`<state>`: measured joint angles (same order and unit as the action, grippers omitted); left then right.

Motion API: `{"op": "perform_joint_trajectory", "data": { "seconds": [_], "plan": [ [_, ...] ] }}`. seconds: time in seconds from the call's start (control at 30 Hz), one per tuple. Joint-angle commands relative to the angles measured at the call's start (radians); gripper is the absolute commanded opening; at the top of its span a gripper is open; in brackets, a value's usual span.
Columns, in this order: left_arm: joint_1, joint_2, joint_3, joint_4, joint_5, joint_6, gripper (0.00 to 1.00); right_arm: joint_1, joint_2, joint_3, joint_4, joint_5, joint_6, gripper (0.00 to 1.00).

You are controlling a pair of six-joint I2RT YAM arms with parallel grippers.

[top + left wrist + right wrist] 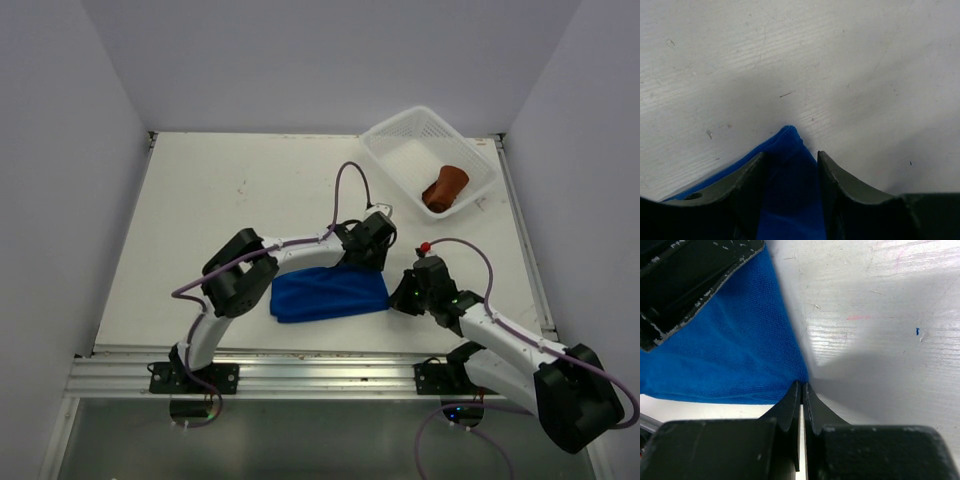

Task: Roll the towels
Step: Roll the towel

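Observation:
The royal blue towel [325, 295] lies folded flat on the table between the arms. My left gripper [367, 250] sits at its far right corner; in the left wrist view the fingers close in on a bunched corner of the blue towel [789, 192], which pokes out past the left gripper [790, 154]. My right gripper [402, 297] is at the near right corner. There the right gripper [803, 383] is shut, pinching the edge of the blue towel [740, 340]. The rust-brown towel [445, 187] lies rolled up in the basket.
The white mesh basket [412, 152] stands at the far right corner of the table, near the right wall. Part of the left arm's black finger [690, 280] shows at the top left of the right wrist view. A metal rail [300, 375] runs along the near edge.

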<state>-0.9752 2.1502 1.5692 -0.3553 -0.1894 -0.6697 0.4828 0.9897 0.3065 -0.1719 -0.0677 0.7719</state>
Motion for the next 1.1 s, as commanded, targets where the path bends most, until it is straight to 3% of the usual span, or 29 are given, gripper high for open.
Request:
{"op": "perform_joint_trajectory", "data": {
  "seconds": [0.0,0.4,0.6,0.67,0.83,1.07],
  "plan": [
    [0.024,0.033,-0.009,-0.063,-0.048,0.002,0.49,0.0,-0.026,-0.026,-0.057,0.059,-0.014,0.0],
    [0.033,0.14,0.075,-0.066,-0.027,-0.01,0.27,0.005,-0.074,0.011,-0.11,0.066,-0.082,0.0],
    [0.047,0.142,0.101,-0.06,-0.031,-0.019,0.06,0.037,-0.056,0.039,-0.117,0.066,-0.115,0.0],
    [0.061,0.111,0.069,-0.018,-0.024,-0.033,0.0,0.054,-0.046,0.069,-0.136,0.098,-0.134,0.0],
    [0.121,-0.047,-0.169,0.31,0.067,-0.106,0.0,0.128,-0.049,0.126,-0.219,0.206,-0.152,0.0],
    [0.164,-0.131,-0.308,0.588,0.185,-0.171,0.0,0.265,0.018,0.236,-0.343,0.385,-0.152,0.0]
  ]
}}
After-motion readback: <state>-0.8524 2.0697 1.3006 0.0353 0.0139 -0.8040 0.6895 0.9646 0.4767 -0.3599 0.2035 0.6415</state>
